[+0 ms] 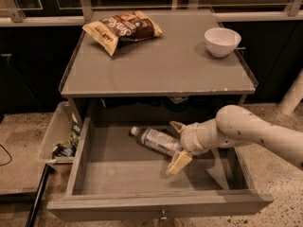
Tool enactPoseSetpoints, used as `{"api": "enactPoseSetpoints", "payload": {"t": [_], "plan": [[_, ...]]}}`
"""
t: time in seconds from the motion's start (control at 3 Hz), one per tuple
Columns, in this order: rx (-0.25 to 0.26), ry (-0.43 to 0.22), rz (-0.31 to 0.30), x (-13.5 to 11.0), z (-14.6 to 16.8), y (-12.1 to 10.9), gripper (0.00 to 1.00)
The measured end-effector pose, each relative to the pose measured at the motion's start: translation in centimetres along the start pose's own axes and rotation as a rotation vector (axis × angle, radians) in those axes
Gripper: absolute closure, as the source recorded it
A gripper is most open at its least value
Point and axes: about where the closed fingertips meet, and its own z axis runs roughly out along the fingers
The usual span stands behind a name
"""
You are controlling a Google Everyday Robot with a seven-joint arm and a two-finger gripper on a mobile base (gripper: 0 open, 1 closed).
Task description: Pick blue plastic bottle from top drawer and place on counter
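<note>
The blue plastic bottle point(154, 139) lies on its side in the open top drawer point(156, 206), white cap toward the back left. My gripper point(176, 145) reaches into the drawer from the right, open, with one finger point(177, 126) behind the bottle's base end and the other finger point(178, 162) in front of it. The fingers straddle the bottle's right end; I cannot tell if they touch it. The grey counter point(165, 65) is the cabinet top above the drawer.
A chip bag point(122, 29) lies at the counter's back left and a white bowl point(222, 41) stands at its back right. A pale plastic bin point(53, 136) with small items sits on the floor left of the cabinet. A white post point(292, 96) stands at the right.
</note>
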Motion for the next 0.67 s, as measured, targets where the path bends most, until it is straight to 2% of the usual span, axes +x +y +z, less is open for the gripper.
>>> {"api": "enactPoseSetpoints", "payload": {"t": [0.33, 0.67], "plan": [[0.000, -0.002, 0.001, 0.04, 0.08, -0.05, 0.00], [0.000, -0.002, 0.001, 0.03, 0.09, -0.05, 0.18]]}}
